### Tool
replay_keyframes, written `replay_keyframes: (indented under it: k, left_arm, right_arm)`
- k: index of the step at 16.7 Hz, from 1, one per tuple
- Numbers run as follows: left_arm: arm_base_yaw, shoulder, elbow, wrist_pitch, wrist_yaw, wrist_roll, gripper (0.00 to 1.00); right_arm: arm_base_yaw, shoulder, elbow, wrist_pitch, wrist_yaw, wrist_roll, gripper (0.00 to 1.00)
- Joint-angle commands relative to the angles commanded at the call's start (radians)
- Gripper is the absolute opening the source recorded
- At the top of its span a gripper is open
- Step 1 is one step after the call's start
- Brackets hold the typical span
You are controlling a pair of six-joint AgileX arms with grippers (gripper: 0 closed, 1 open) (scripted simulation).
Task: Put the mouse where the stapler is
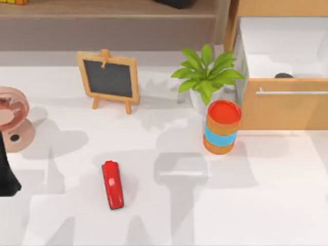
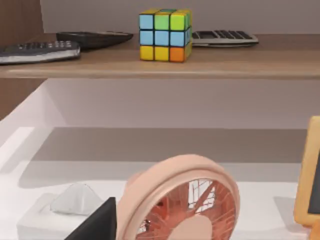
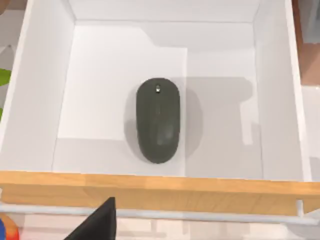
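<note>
Mouse sits mid-floor in the open drawer at the tabletop's far right; stapler lies left of centre, near the front edge. Can't tell either gripper's finger state. Risk: I clip the drawer front reaching in, or the cylinder and plant when crossing.

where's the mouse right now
The mouse lies inside the open white drawer at the table's right, behind its wooden front, beyond the orange-and-blue cylinder.
</note>
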State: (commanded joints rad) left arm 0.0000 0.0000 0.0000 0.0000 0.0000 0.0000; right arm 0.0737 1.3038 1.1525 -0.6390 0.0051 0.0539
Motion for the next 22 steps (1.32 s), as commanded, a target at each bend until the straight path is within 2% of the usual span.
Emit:
replay_keyframes:
  k: [7,12,16,22]
  left_arm:
    - [0.000,0.000,0.000,0.000,0.000,0.000,1.00]
    - [0.000,0.000,0.000,0.000,0.000,0.000,1.00]
    - [0.000,0.000,0.000,0.000,0.000,0.000,1.00]
    - [0.000,0.000,0.000,0.000,0.000,0.000,1.00]
  right_arm:
    - [0.040,0.633,0.556,-0.311,0.003,0.025,1.00]
    - [0.056,0.961,0.844,-0.471,0.005,0.038,1.00]
    - [0.060,1.099,0.970,-0.539,0.007,0.046,1.00]
    - [0.058,1.119,0.990,-0.548,0.007,0.049,1.00]
